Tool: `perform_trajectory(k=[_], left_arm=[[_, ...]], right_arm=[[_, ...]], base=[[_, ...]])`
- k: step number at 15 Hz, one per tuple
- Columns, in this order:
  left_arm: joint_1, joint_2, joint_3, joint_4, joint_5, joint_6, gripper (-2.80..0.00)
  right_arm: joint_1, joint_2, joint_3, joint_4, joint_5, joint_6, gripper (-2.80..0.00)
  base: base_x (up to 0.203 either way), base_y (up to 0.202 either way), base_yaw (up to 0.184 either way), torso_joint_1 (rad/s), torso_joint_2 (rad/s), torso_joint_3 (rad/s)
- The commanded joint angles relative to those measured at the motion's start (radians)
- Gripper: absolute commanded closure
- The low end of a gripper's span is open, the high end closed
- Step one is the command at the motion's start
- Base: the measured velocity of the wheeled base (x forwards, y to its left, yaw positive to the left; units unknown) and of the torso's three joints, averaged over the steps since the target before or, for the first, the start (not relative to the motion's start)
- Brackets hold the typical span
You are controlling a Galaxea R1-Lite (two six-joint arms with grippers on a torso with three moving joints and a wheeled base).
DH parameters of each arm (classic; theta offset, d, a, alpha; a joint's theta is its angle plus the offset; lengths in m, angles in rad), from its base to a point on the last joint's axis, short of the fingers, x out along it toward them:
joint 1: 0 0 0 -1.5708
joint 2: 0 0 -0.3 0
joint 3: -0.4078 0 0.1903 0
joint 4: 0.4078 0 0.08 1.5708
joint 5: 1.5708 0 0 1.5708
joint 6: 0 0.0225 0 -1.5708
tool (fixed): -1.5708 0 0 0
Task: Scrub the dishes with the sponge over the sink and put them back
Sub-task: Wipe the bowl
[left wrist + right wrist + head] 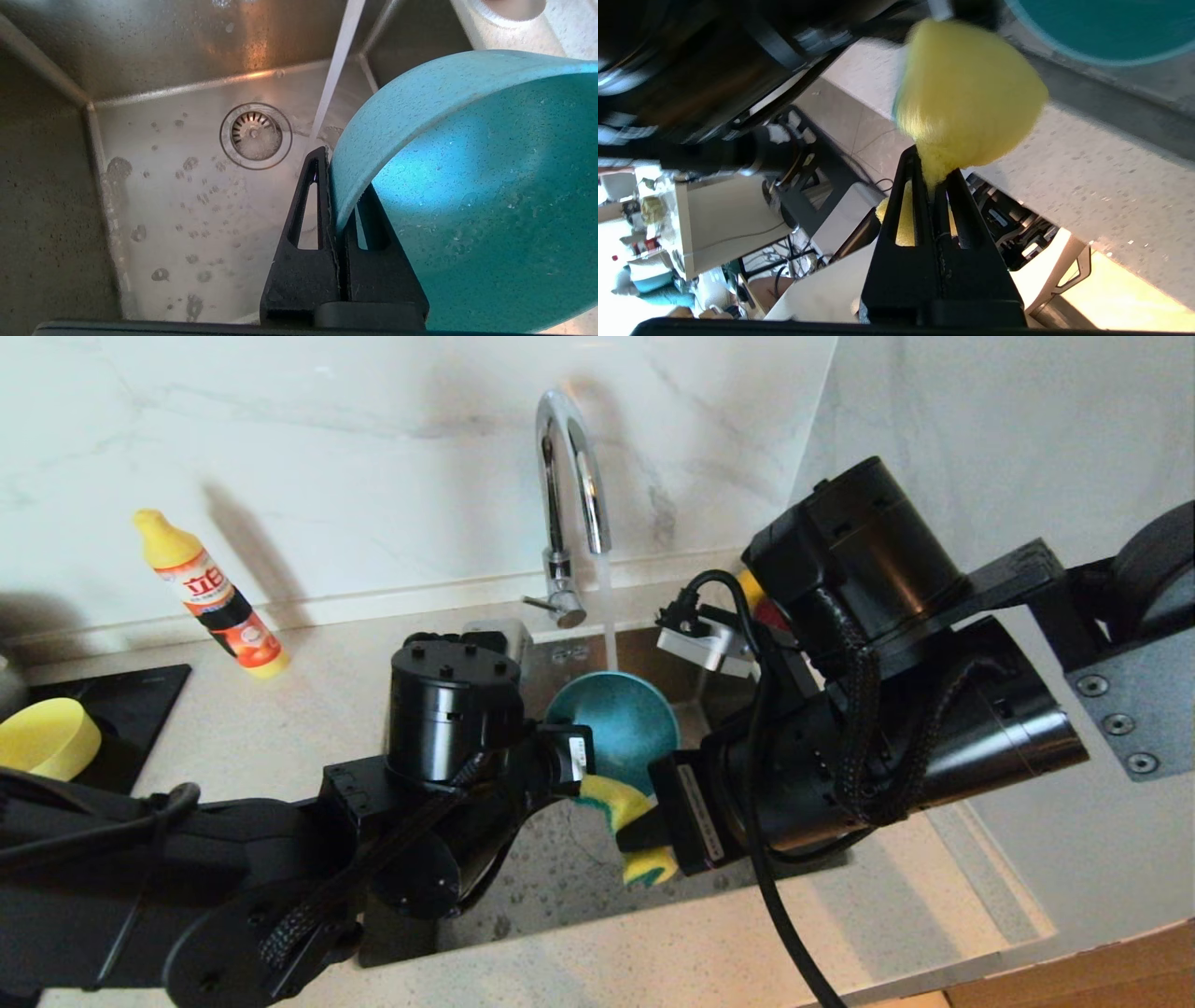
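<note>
- far left at about 9 o'clock in the head view, a yellow bowl [47,737] sits upside down on a dark mat [131,709] on the counter [308,709]
- up at 10 o'clock there's a dish soap bottle [213,597], yellow cap, orange label, standing near the marble wall
- left gripper [337,186] is over the sink [154,84], fingers pressed together on the rim of the light blue bowl [616,719]; the left wrist view shows one finger outside the rim and one inside
- that bowl is tipped on edge, hollow side facing toward the robot, hanging above the basin to the right of the drain strainer as the wrist cam sees it
- tap [569,513] at 12 o'clock is running, thin stream dropping right behind the bowl, and the sink floor is dotted with water drops
- right gripper [934,179] is clamped tight on the middle of the sponge [625,821], so the wide yellow end sticks out past the fingertips
- sponge sits at roughly 6 o'clock from the bowl, just below its lower rim; can't tell if they actually touch
- right arm fills the 3 o'clock side of the head view
</note>
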Motion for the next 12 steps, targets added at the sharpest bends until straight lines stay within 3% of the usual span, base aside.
perform_trajectory(k=[1, 12], left_arm=[[0.000, -0.010, 0.018, -0.017, 0.003, -0.001, 0.00], [0.001, -0.035, 0.046, -0.020, 0.003, -0.006, 0.00]], right_arm=[[-0.033, 0.040, -0.012, 0.002, 0.002, 0.005, 0.00], [-0.081, 0.008, -0.038, 0.006, 0.004, 0.002, 0.00]], base=[[0.000, 0.000, 0.000, 0.000, 0.00, 0.000], [0.000, 0.000, 0.000, 0.000, 0.00, 0.000]])
